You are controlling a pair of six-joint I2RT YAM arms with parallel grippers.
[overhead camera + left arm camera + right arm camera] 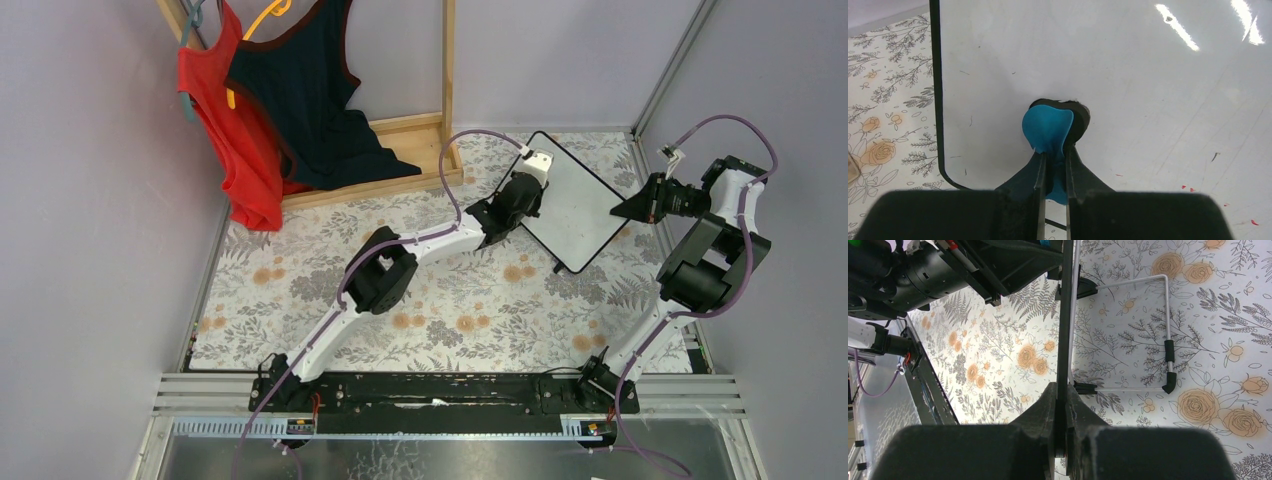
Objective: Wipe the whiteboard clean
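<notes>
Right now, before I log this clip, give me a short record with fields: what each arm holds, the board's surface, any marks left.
left fingers: shut on the blue eraser, which sits against the whiteboard near a rounded corner
right fingers: clamped on the whiteboard's edge
board surface: mostly clean white, with glare streaks
leftover marks: red specks and a dark tick off to one side of the eraser
underneath: floral tablecloth
</notes>
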